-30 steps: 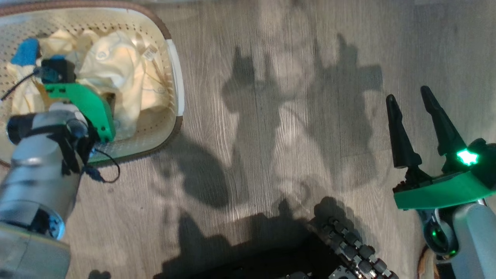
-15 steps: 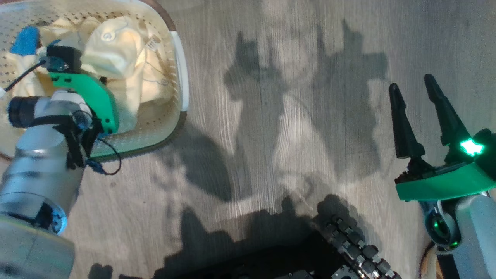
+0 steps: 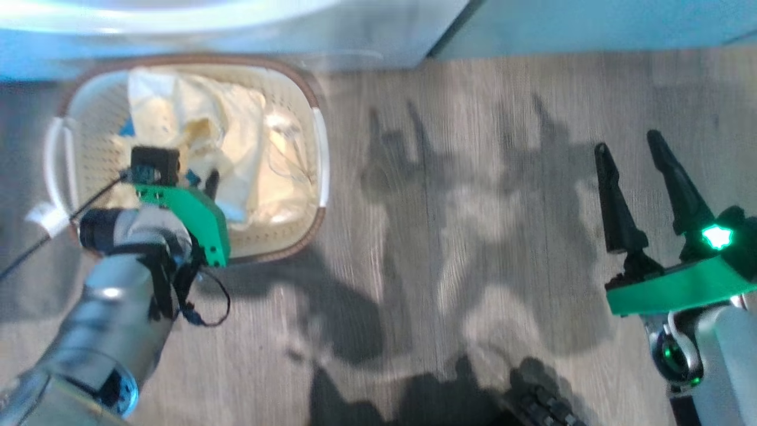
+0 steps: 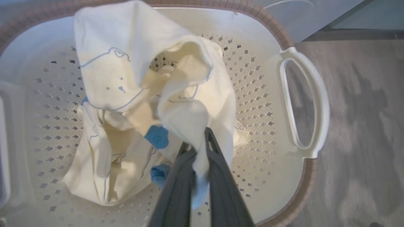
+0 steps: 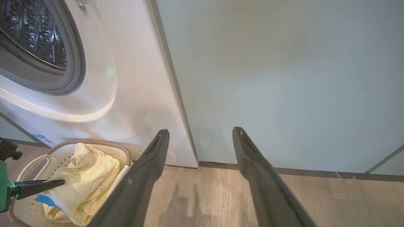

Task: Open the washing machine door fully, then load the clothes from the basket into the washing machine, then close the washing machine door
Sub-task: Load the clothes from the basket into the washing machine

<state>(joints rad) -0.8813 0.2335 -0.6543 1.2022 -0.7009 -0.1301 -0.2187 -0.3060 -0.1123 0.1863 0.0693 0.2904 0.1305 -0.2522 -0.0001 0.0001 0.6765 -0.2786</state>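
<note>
The big white front-loading washing machine [image 5: 132, 82] is seen at the upper left of the right wrist view, with its grey rubber ring [image 5: 74, 72] and perforated steel drum [image 5: 31, 34] exposed. Directly below it, at the lower left of that frame, the small cream perforated plastic basket with a brown rim [image 5: 94, 143] is set on the wooden floor [image 5: 221, 195], against the machine's foot. The pale yellow soft clothes with blue trim [image 4: 126, 78] are heaped inside the basket. 1 fold of them is pinched by the left gripper [image 4: 196, 140], whose 2 dark fingers are closed together on the cloth over the basket's middle.

The right gripper [image 3: 627, 142] is held with its fingers apart and empty at the right of the head view, well apart from the basket.

The coming move is judged to turn on 1 relation. From the left gripper, the drum mouth lies above and beyond the basket, toward the top of the head view. The pinched garment would therefore have to be raised clear of the rim and carried forward. The left arm is much the nearer of the 2.
</note>
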